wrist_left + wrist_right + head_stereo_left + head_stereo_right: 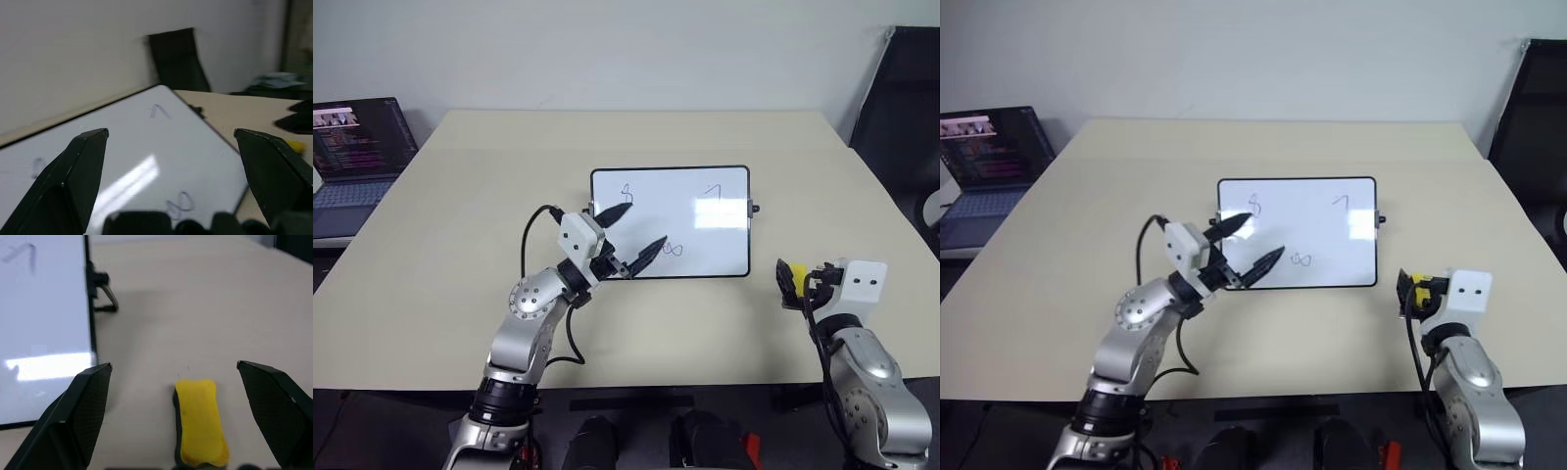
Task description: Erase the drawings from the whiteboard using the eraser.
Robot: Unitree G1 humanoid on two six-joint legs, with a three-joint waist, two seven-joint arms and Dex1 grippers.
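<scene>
The whiteboard [671,222] stands propped at a tilt near the middle of the beige table [460,245] and serves as the reference here. Nearest the robot, off the whiteboard's near right corner, the right gripper [173,396] hangs over the tabletop with its two black fingers [80,401] spread wide. The eraser [200,423], a small yellow block with a black underside, lies on the table between those fingers without touching either one, just right of the whiteboard's right edge.

At the whiteboard's near left corner, the left gripper [639,231] reaches over the board from the left, its fingers [649,251] also spread apart and holding nothing. Both fingertips sit over the board's white surface, inside its edges.

On the whiteboard, the drawings [673,249] are all in place: the sideways loop near the near edge, just beyond the left gripper's lower fingertip, the "8"-like loop at the far left, and the "7"-like stroke at the far right.

Well left of the whiteboard, beyond the table's edge, an open laptop [357,162] stands lit. Far right of the board a black chair [901,108] stands by the wall.
</scene>
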